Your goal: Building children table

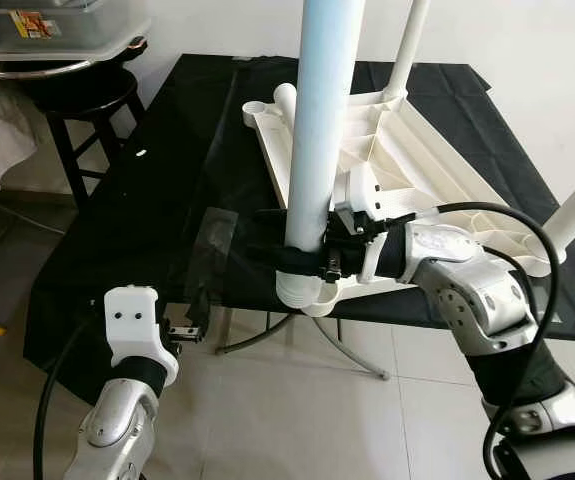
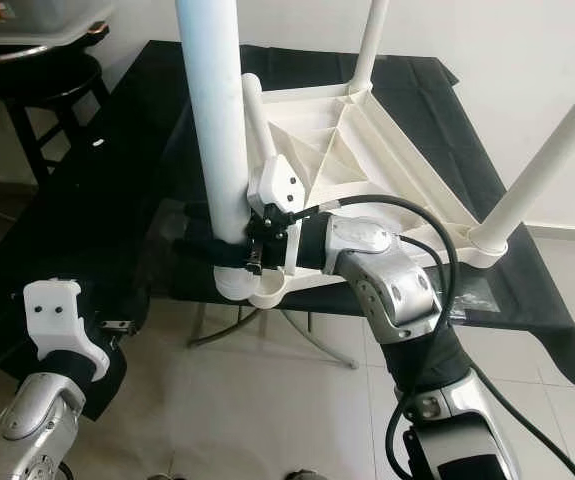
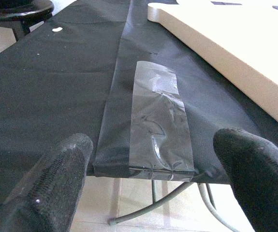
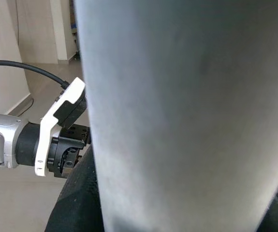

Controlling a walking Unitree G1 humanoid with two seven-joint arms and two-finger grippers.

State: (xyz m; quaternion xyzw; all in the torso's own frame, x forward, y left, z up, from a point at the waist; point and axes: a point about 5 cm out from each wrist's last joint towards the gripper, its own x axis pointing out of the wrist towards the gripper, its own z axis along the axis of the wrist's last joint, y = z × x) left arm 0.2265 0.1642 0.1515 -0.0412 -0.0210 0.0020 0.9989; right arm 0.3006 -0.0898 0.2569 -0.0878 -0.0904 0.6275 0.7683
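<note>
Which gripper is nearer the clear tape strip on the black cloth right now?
Left. The left gripper hovers open at the cloth's front edge, just before the tape strip. The right gripper is farther off, shut on the white table leg.

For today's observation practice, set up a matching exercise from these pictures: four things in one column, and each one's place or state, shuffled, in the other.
Things:
1. right gripper
2. left gripper
3. clear tape strip
4. storage box

Places or states:
A. stuck on the black cloth
B. on the stool
C. open at the table edge
D. closed around the white leg

Pairs: 1-D, 2-C, 3-A, 4-B
</note>
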